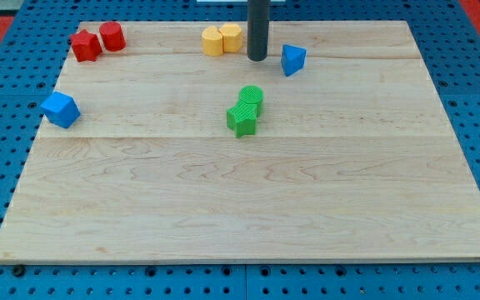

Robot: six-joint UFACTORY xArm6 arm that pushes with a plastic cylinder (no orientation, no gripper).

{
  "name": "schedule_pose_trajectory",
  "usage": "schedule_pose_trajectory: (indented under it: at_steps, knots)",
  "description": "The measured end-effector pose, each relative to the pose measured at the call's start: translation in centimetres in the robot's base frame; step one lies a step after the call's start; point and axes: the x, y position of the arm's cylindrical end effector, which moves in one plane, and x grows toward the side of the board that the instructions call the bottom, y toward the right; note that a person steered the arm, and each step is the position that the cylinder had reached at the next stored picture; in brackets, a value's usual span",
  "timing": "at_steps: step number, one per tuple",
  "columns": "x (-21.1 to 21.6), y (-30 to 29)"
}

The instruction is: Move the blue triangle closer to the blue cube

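Note:
The blue triangle (292,59) lies near the view's top, right of centre. The blue cube (61,109) sits at the view's left edge of the wooden board (240,200), far from the triangle. My tip (257,58) is just left of the blue triangle, a small gap apart from it, and just right of the yellow blocks.
Two yellow blocks (222,39) touch each other at the top centre. A red star (85,45) and a red cylinder (112,37) sit at the top left. A green cylinder (251,98) and a green star (242,119) sit together near the middle.

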Motion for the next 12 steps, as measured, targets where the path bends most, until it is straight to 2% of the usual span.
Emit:
schedule_pose_trajectory:
  at_steps: [1,2,3,4,5,6,7,8,9,11,12]
  knots:
    - [-4.1,4.7]
    - [-1.5,9.6]
    - [-0.7,1.9]
    - [1.6,-2.1]
    - [-2.3,1.1]
    - [0.6,7.2]
    - [1.7,0.3]
    - [3.7,-1.7]
    - [4.5,6.0]
    - [6.2,-0.8]
    - [7.9,-0.6]
